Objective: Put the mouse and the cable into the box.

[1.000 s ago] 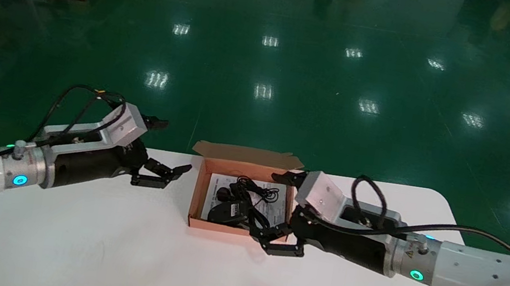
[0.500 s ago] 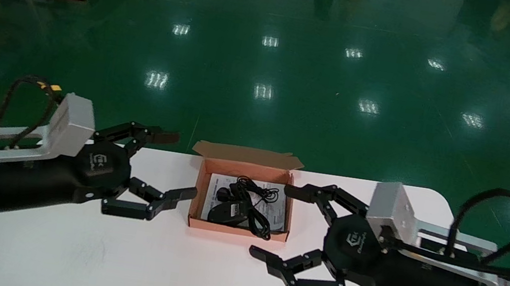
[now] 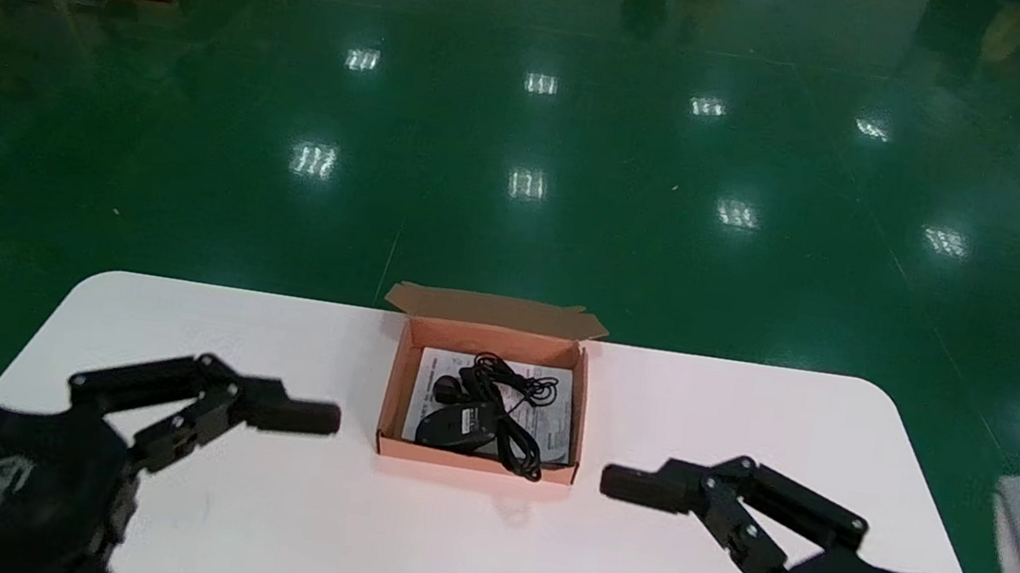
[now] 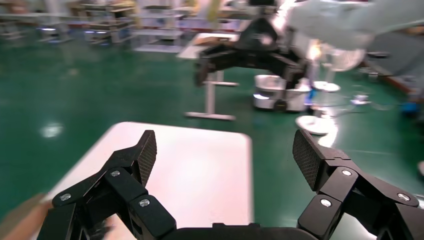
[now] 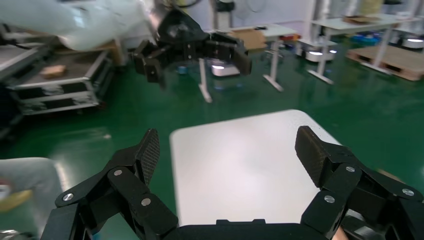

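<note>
While the left gripper [image 4: 225, 155] is holding its black fingers spread wide with nothing between them, the right gripper [image 5: 228, 150] is doing likewise. Both are hanging high over the near edge of the white round-cornered table [image 3: 284, 516], flanking the open orange-brown cardboard box [image 3: 396, 391], well above its side walls. Inside it, the black computer mouse [image 3: 454, 423] is lying on a printed white sheet [image 3: 555, 425], with the tangled black cable [image 3: 511, 383] resting across both.

box [image 3: 394, 391]: matt cardboard | mouse [image 3: 454, 425]: black plastic | table [image 3: 703, 417]: smooth, matt | floor [image 3: 516, 247]: glossy green
</note>
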Robot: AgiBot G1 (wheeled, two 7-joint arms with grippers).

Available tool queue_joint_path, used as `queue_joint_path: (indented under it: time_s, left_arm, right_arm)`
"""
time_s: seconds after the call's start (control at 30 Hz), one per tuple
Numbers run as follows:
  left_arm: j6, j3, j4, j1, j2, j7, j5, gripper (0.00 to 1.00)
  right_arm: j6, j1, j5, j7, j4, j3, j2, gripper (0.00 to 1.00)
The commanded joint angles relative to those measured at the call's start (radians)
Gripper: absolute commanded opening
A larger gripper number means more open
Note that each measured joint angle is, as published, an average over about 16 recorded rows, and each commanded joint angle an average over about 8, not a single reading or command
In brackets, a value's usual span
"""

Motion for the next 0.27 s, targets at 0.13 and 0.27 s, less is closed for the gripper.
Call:
queue_joint_path:
  time_s: [0.13,0.27]
  left_arm:
    - [0.064,-0.031,-0.058,0.031,-0.035,-0.036,-0.043,1.00]
    - [0.071,-0.035,-0.063,0.034,-0.039,-0.037,-0.049,1.00]
  right_arm:
    - [-0.050,-0.029,0.045,0.031,0.041,0.038,0.040,1.00]
    - [-0.056,-0.033,0.051,0.032,0.046,0.043,0.044,1.00]
